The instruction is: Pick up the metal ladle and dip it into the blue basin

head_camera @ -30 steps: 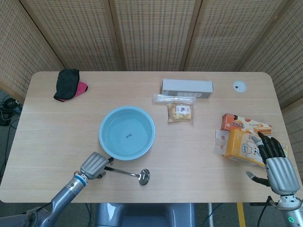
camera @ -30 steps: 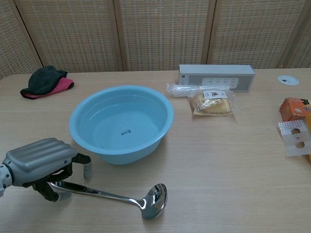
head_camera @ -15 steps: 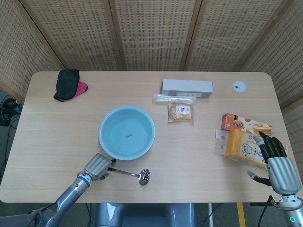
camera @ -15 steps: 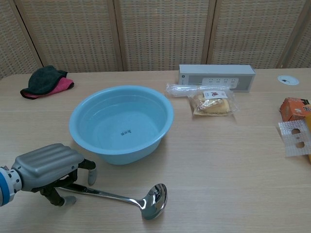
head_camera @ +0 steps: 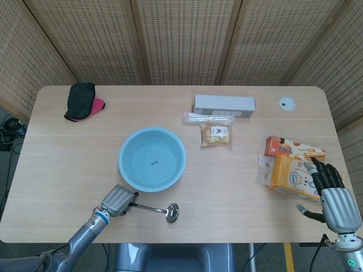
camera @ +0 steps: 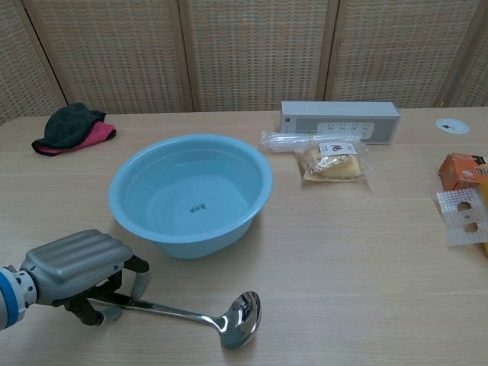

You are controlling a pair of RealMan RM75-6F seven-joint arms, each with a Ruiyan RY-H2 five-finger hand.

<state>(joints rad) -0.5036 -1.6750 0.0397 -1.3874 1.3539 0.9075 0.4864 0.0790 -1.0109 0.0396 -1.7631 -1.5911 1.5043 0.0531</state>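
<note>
The metal ladle [head_camera: 154, 208] [camera: 187, 313] lies on the table in front of the blue basin [head_camera: 126, 170] [camera: 191, 240], its bowl [camera: 240, 319] pointing right and tipped onto its edge. My left hand [head_camera: 117, 200] [camera: 76, 263] sits over the handle's left end with its fingers curled around it, gripping it low against the tabletop. The basin stands just behind the hand and ladle, apart from both. My right hand [head_camera: 334, 199] is held open well above the table's right front edge, its fingertips by a yellow pack; the chest view does not show it.
A yellow pack [head_camera: 290, 175] and an orange box [head_camera: 295, 148] lie at the right. A grey box [head_camera: 224, 104] [camera: 339, 120] and a snack bag [head_camera: 215, 136] [camera: 332, 164] sit behind the basin. A black and pink cloth [head_camera: 82, 101] [camera: 69, 126] is far left.
My left hand has shifted a little right along the handle and closed its fingers on it. The ladle's bowl has tipped slightly. The right hand has barely moved.
</note>
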